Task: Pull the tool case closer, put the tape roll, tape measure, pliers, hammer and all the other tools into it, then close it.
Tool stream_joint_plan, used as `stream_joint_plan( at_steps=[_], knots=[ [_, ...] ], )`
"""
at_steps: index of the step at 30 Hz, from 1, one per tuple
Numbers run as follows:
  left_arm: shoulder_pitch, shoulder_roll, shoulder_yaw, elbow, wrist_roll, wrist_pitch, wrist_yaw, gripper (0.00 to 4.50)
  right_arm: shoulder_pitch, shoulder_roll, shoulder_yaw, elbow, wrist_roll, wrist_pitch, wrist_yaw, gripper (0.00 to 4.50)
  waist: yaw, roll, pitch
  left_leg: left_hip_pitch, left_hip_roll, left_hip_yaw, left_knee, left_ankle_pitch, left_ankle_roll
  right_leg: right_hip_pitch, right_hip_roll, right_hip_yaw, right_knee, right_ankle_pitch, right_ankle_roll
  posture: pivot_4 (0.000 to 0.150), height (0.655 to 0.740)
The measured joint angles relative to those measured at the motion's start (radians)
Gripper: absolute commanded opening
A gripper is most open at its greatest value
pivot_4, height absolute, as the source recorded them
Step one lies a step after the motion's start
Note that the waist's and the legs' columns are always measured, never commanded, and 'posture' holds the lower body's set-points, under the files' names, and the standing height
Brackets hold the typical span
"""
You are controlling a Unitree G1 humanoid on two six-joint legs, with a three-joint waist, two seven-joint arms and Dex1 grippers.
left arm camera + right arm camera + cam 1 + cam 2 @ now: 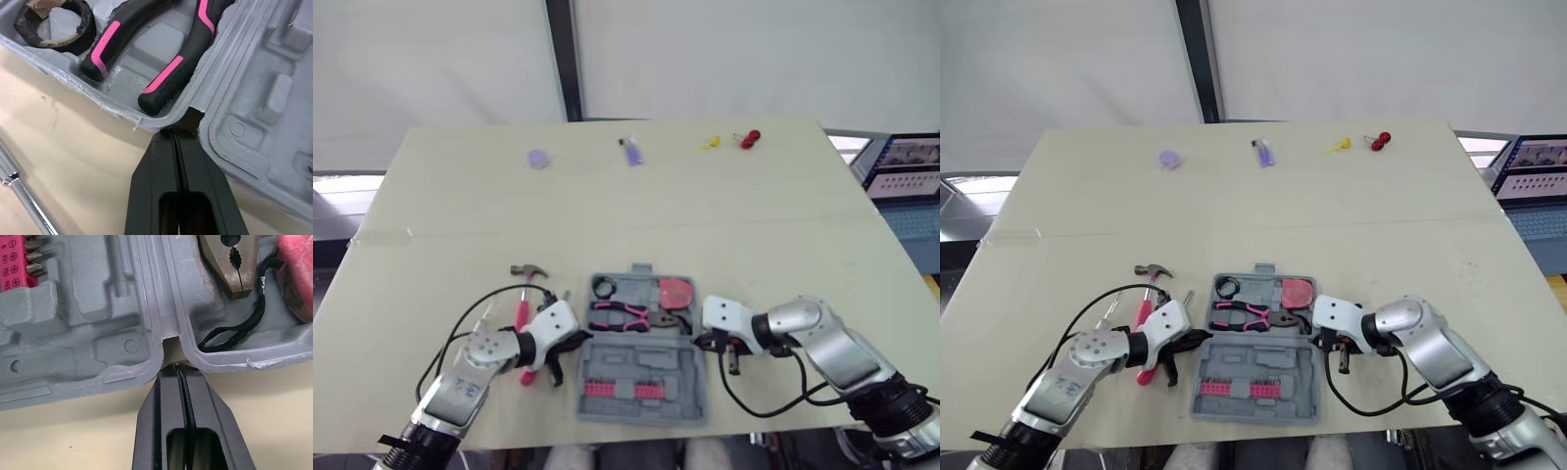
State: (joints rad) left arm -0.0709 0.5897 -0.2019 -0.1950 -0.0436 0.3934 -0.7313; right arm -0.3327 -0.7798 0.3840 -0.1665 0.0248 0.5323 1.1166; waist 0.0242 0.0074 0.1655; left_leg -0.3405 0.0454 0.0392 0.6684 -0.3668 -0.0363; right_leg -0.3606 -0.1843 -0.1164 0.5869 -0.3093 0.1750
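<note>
The grey tool case (590,403) lies open near the table's front edge. Its far half holds a black tape roll (604,288), pink-and-black pliers (622,316) and a red tape measure (675,293). The near half carries a pink strip of bits (626,389). A pink-handled hammer (523,311) lies on the table left of the case, partly under my left arm. My left gripper (174,131) is shut, its tips at the case's left hinge notch. My right gripper (177,367) is shut too, tips against the right hinge notch.
A chrome shaft (19,191) lies on the table beside the hammer. Small items sit along the far edge: a purple disc (538,158), a purple piece (631,151), a yellow piece (707,145) and a red one (750,138). Screens (911,166) stand off the table's right side.
</note>
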Motion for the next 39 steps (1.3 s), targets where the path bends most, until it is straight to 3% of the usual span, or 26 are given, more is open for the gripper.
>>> stream_joint_plan(
  at_steps=[39],
  knots=[
    [0.0,-0.011,0.004,-0.001,0.008,0.009,0.0,0.05,-0.034,0.051,-0.007,0.069,-0.048,-0.047,-0.052,0.01,0.0,0.0,0.0,0.001,0.0,0.0,0.0,0.0,0.0,0.001,0.0,0.0,0.0,0.0,0.0,0.15,0.74]
  ],
)
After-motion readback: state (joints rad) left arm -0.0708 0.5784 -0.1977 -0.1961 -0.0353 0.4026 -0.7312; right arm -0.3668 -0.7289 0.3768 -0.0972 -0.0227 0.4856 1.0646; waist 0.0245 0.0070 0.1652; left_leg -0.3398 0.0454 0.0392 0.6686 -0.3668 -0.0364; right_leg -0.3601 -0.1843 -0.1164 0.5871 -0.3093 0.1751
